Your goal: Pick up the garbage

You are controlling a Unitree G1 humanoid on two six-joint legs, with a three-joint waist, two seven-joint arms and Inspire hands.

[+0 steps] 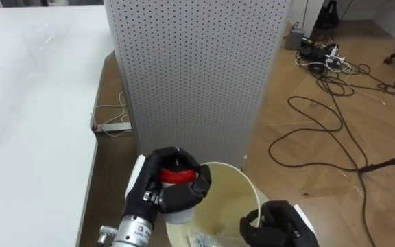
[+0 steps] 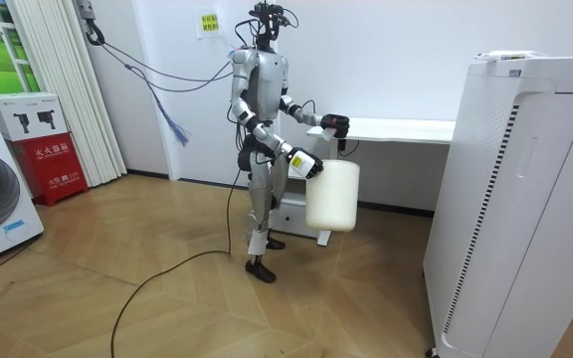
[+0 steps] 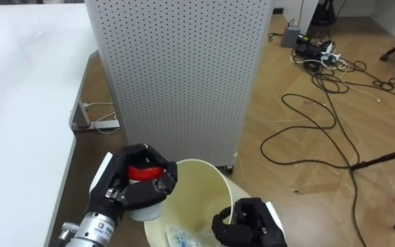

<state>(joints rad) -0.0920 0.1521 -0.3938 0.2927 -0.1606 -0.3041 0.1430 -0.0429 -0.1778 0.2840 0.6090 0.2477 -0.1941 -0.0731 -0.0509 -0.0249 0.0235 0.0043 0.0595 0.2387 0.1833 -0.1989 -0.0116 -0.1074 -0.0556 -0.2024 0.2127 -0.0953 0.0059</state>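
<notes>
- The left hand (image 1: 153, 182) is clenched around a small pale container with a red lid (image 1: 177, 176), its dark fingers wrapped over the container's side.
- The container is held upright just above the near left rim of a cream-coloured round plastic bin (image 1: 226, 195), partly over the opening.
- The right hand (image 1: 280, 223) is grasping the bin, its fingers curled over the rim on the near right side; in the room view the bin hangs off the floor at the robot's hip.
- A clear crumpled wrapper (image 3: 180, 237) lies inside the bin.
- The robot stands at the end of a white table (image 1: 33, 116), which is on its left.
- A tall white perforated appliance (image 1: 197, 75) stands just beyond the bin.
- Black cables (image 1: 324, 60) sprawl over the wooden floor (image 1: 382, 130) on the right.
</notes>
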